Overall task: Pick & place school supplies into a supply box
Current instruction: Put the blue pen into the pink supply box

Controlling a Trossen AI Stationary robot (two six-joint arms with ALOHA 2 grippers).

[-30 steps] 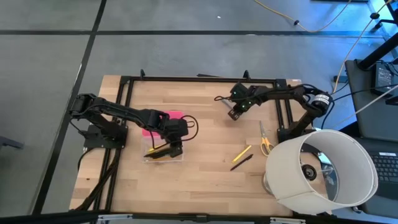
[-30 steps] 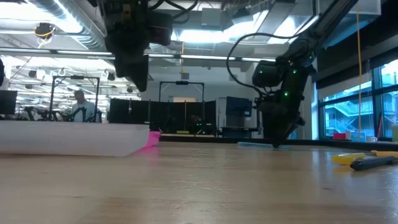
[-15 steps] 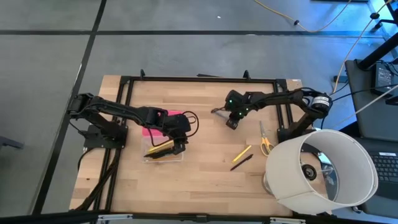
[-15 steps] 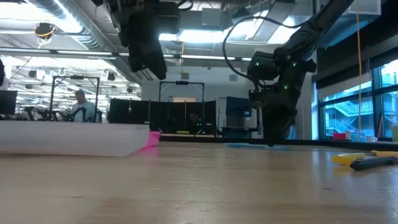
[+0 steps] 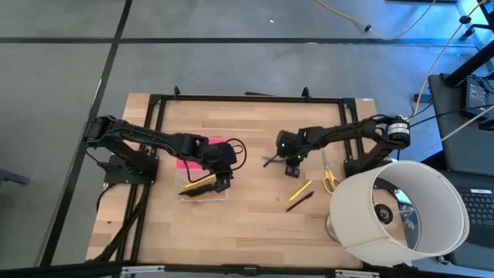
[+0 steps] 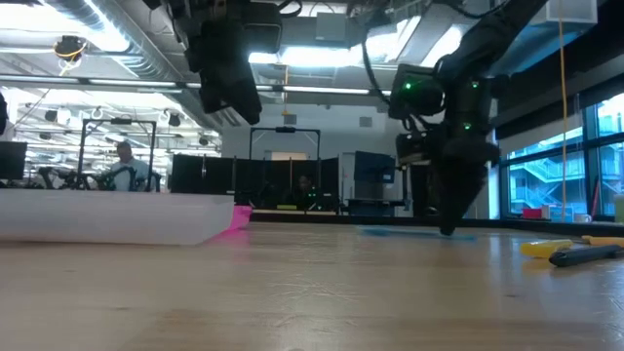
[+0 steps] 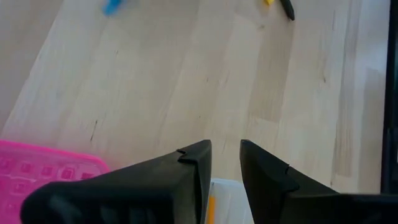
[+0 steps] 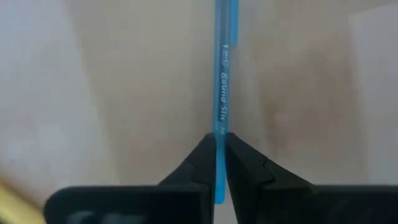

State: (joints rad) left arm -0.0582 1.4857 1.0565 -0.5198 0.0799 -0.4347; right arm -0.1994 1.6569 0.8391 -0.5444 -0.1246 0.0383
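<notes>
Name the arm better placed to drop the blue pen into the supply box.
Right: the right gripper is shut on the blue pen. The left gripper holds nothing over the supply box.

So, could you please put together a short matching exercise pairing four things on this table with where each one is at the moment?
Things:
1. blue pen
2. scissors
3. pink lid
4. yellow pencil

Places:
A. beside the lampshade
B. lying on the table next to a black pen
C. between the fingers of the right gripper
D. near the left gripper, at the supply box

Pairs: 1-C, 2-A, 3-D, 4-B
</notes>
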